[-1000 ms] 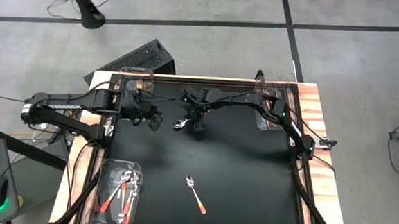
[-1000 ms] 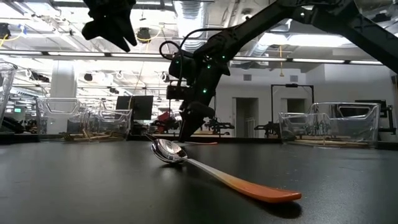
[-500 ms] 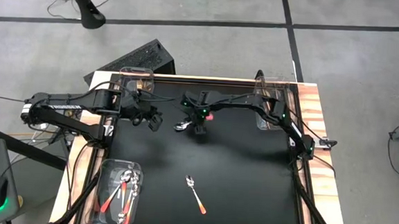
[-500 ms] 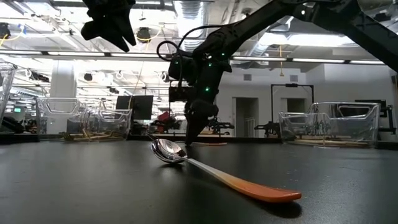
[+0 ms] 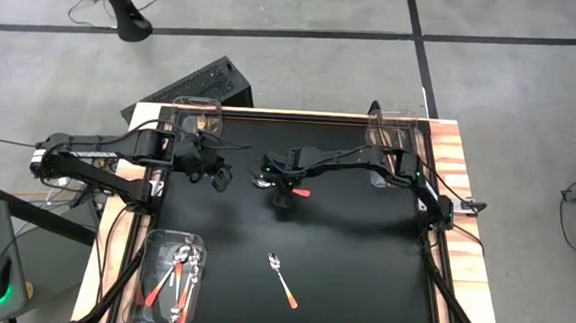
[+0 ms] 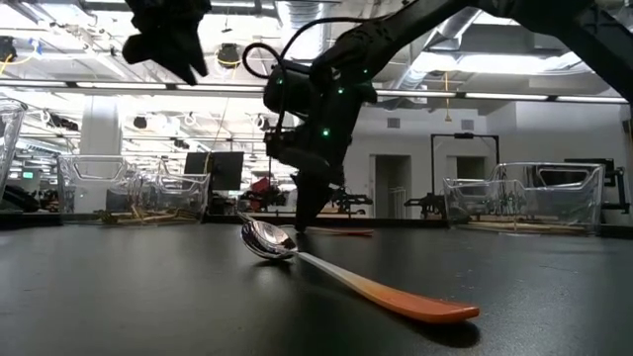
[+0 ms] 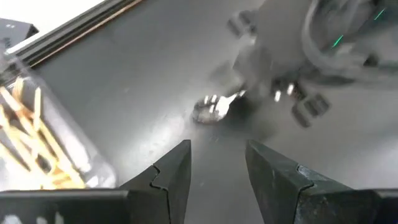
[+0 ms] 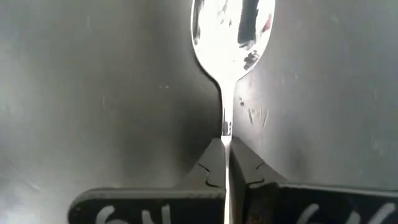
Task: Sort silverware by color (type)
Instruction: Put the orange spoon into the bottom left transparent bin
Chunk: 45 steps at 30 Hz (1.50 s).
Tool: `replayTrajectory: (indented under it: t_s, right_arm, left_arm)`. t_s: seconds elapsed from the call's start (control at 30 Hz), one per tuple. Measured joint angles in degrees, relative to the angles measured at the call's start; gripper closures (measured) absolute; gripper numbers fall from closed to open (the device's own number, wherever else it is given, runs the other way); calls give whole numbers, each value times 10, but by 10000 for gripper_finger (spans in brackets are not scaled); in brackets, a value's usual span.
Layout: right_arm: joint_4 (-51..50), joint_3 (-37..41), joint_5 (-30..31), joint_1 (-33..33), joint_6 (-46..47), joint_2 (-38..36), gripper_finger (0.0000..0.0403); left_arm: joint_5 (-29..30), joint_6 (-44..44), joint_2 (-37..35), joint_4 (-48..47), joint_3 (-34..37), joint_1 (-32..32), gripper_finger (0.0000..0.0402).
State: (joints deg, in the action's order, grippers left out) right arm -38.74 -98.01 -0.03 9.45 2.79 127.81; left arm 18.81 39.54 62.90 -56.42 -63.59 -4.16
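The right gripper point(image 5: 279, 184) was down at the back middle of the black table point(image 5: 362, 266), and its fingers point(image 8: 211, 168) were pressed together on the thin neck of a spoon point(image 8: 231, 37). The right wrist view showed it plainly: the shiny bowl lay flat on the table just ahead of the fingertips, the stem running straight back between them. From above, that spoon's bowl point(image 5: 262, 181) poked out on the left side of the gripper and its orange-red handle point(image 5: 301, 193) stuck out on the other side.

The left gripper point(image 5: 217, 173) hung above the table near the back left, well off the surface in the low view point(image 6: 163, 40), its fingers point(image 7: 168, 177) spread apart with nothing between them. Past them, the left wrist view caught the same gripped spoon point(image 7: 214, 109), blurred.

A second spoon point(image 5: 282, 278) lay alone toward the front middle of the table, bowl pointing to the back, orange-red handle to the front; in the low view it filled the foreground point(image 6: 336, 272).

At the front left corner, a clear bin point(image 5: 151, 241) held several more spoons point(image 5: 176, 280) with orange-red handles. At the back left, another clear bin point(image 5: 186, 105) held gold-coloured pieces point(image 7: 31, 140). A third clear bin point(image 5: 390, 128) stood at the back right, its contents hard to make out.
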Motion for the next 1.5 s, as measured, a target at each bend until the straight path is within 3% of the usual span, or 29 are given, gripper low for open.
replayTrajectory:
  t_s: [0.17, 0.37, 0.5, 0.6, 0.77, 0.87, 1.07, 1.23, 1.5]
  right_arm:
    - [18, -2, 47, 6, 133, -74, 396]
    - [7, -1, 189, -32, 182, -142, 396]
    - [4, -3, 271, -96, 221, -173, 396]
    - [10, -3, 364, -151, 243, -170, 396]
    - [16, -3, 438, -216, 287, -162, 396]
    - [8, -2, 479, -241, 289, -158, 396]
    - [2, -3, 511, -244, 272, -159, 396]
    - [9, -3, 511, -236, 219, -159, 396]
    - [10, -3, 507, -236, 180, -159, 396]
  left_arm:
    - [21, 2, -29, -38, 1, 24, 262]
    - [5, -22, -114, 20, 53, 34, 262]
    - [-26, -47, -183, 182, 137, 34, 262]
    - [-64, -60, -217, 335, 207, 34, 262]
    - [-160, -84, -215, 596, 319, 38, 243]
    - [-149, -82, -193, 651, 349, 40, 218]
    - [-119, -124, -143, 708, 352, 42, 187]
    - [-62, -133, -99, 773, 351, 41, 185]
    - [-44, -137, -32, 847, 351, 41, 195]
